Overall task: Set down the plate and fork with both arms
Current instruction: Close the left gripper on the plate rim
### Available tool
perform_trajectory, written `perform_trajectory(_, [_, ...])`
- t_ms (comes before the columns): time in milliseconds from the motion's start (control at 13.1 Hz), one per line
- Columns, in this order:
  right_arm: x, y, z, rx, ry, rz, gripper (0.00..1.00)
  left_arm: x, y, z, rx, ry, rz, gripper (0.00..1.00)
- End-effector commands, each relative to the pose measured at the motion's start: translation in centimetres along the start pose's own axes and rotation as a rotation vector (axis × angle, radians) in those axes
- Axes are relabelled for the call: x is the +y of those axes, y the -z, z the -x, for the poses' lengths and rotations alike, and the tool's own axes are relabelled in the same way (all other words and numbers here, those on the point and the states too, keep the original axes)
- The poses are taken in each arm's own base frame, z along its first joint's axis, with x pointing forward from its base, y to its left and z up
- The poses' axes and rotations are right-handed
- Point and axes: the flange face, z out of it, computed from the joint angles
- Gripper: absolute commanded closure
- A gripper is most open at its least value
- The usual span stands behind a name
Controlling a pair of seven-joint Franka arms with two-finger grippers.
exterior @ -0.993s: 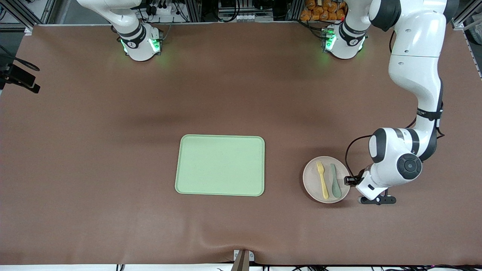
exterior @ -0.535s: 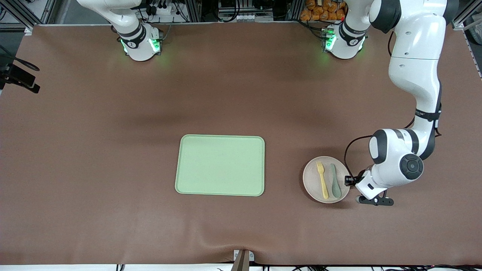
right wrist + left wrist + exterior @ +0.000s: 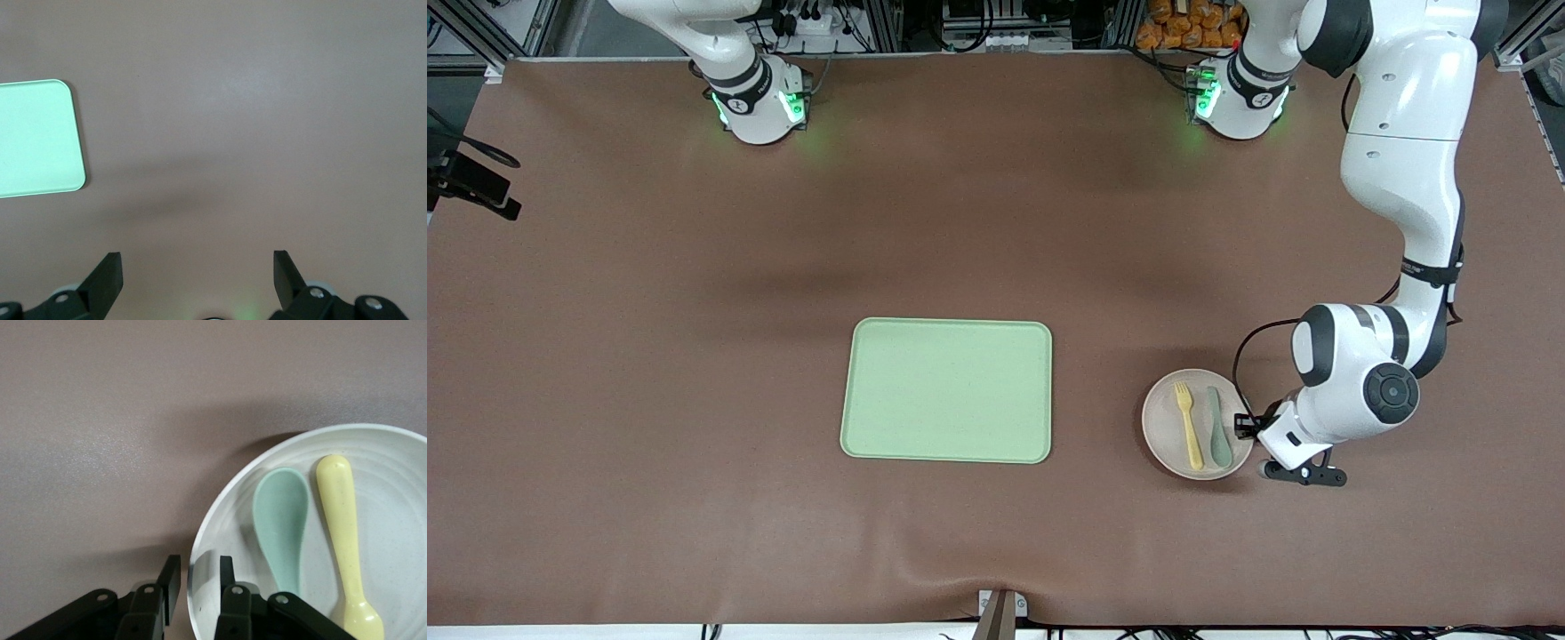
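Left wrist view: left gripper (image 3: 199, 577) fingers straddle the plate (image 3: 373, 453) rim, not yet clamped; fork (image 3: 343, 533) lies on it; right gripper (image 3: 198, 270) waits, spread wide

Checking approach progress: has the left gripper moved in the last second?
Yes. The left gripper has shifted toward the tray, closing in on the plate rim.

I can read no text anywhere. My white left arm (image 3: 1403, 160) has a dark band with small pale lettering on it, but the letters are too small to make out. Nothing on the brown tabletop (image 3: 694, 373) carries a label or number.
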Motion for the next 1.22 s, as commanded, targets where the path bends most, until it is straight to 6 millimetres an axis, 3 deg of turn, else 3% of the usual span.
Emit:
perform_trajectory(0, [0.27,0.14,0.24,0.001,-0.001,-0.003,0.00,-0.35,0.04,-0.34,0.012,-0.035,0.022,0.82])
perform_trajectory(153, [0.27,0.14,0.24,0.001,-0.001,-0.003,0.00,-0.79,0.07,-0.32,0.013,-0.050,0.022,0.91])
perform_trajectory(458, [0.27,0.14,0.24,0.001,-0.001,-0.003,0.00,-1.15,-0.23,-0.25,0.008,-0.051,0.021,0.92])
perform_trajectory(611, [0.27,0.14,0.24,0.001,-0.001,-0.003,0.00,-1.15,-0.23,-0.25,0.008,-0.049,0.021,1.00])
perform_trajectory(1146, [0.43,0.12,0.25,-0.001,-0.004,-0.003,0.00,-0.27,0.42,-0.45,0.018,-0.062,0.029,1.00])
